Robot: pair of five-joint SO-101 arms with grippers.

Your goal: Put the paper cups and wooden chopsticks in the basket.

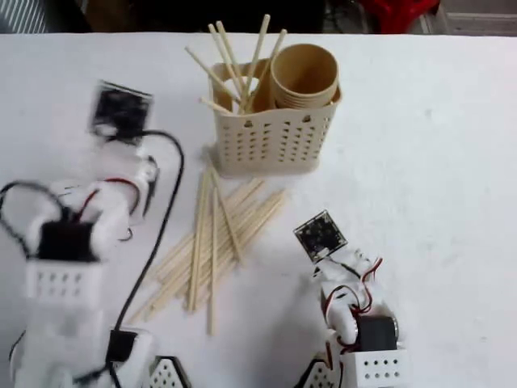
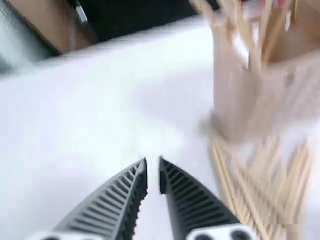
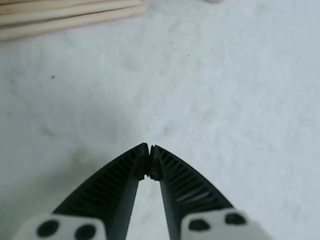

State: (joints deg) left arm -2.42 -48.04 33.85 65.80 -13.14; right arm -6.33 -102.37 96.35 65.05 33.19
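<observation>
1. A white tabletop [image 1: 436, 162] is carrying everything, with a dark room lying beyond.
2. The basket [image 1: 275, 141] is holding paper cups [image 1: 304, 77] and wooden chopsticks [image 1: 242, 61]; loose chopsticks [image 1: 212, 238] are lying just beside it.
3. The left gripper [image 2: 152, 172] is keeping its fingers barely parted and the right gripper [image 3: 149, 160] is pressing its fingers together, both empty.

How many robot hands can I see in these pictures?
2. The left hand is above the table near the basket; the right hand is above the table near loose chopsticks.

The left wrist view's edge cuts off the basket [image 2: 260, 95]; the right wrist view's, the loose chopsticks [image 3: 75, 10].
</observation>
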